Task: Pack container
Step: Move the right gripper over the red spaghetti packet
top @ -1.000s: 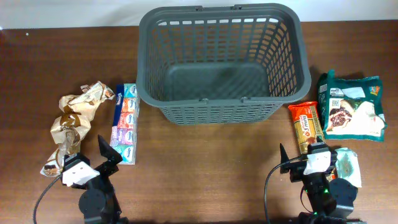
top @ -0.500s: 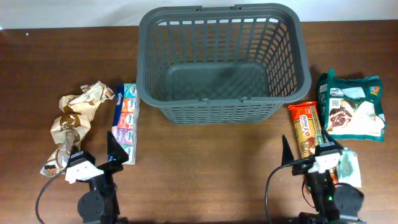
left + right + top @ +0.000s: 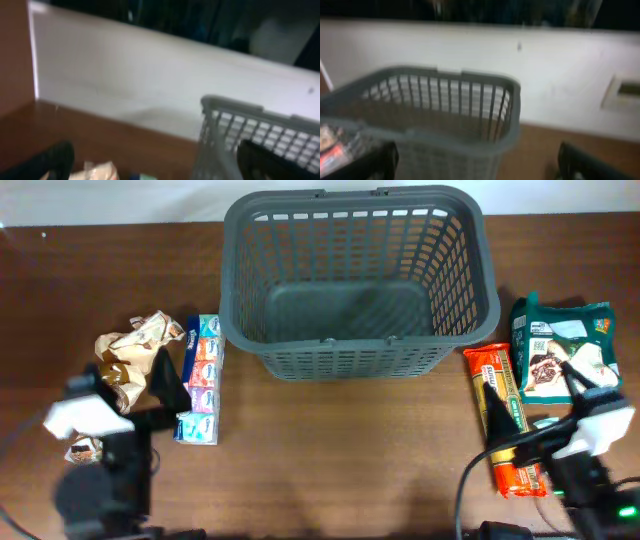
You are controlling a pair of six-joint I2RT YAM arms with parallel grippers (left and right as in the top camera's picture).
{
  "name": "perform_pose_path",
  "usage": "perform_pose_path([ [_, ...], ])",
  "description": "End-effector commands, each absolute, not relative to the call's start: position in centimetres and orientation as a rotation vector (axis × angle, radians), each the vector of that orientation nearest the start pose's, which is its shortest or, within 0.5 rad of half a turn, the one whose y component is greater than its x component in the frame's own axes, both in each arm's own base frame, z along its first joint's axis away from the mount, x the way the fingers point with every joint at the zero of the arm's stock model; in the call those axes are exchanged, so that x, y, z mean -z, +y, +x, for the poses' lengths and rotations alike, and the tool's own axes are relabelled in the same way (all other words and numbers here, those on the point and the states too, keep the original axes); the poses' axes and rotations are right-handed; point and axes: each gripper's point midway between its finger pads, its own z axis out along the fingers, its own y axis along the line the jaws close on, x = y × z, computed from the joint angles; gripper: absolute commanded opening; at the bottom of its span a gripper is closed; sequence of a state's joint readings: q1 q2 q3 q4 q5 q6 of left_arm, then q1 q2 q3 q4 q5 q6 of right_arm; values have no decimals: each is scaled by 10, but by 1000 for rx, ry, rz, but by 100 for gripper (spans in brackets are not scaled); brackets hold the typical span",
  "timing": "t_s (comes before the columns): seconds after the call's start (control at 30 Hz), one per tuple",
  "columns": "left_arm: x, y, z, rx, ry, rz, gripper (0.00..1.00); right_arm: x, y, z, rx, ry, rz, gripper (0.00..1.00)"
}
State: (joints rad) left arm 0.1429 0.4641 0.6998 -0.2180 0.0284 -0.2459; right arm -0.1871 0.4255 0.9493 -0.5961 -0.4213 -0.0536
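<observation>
The dark grey slotted basket (image 3: 360, 280) stands empty at the back centre of the brown table. It also shows in the left wrist view (image 3: 250, 130) and the right wrist view (image 3: 445, 115). My left gripper (image 3: 125, 380) is open and empty, raised over the crumpled beige snack packets (image 3: 125, 350), next to a strip of tissue packs (image 3: 203, 375). My right gripper (image 3: 537, 400) is open and empty, raised over an orange snack bar (image 3: 497, 385) and a green snack bag (image 3: 565, 355). Both wrist views are blurred.
A white wall (image 3: 150, 85) runs behind the table's far edge. An orange packet (image 3: 330, 145) shows at the left edge of the right wrist view. Bare wood (image 3: 340, 460) lies between the arms in front of the basket.
Both arms have lifted and swung outward and forward. The left gripper now sits over the beige packets, the right one over the orange bar and green bag. The packets have not moved.
</observation>
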Motion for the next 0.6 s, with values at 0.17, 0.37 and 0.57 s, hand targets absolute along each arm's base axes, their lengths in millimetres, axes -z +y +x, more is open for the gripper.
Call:
perform_pose_path([
  [0.17, -452, 22, 257, 115, 1646, -217, 99, -476, 40, 180, -124, 1802, -322, 99],
  [0.37, -447, 21, 245, 40, 1727, -143, 99, -470, 19, 180, -49, 1968, -223, 99],
  [0.57, -368, 38, 241, -60, 1985, -227, 99, -424, 9, 172, -14, 2150, -193, 99],
])
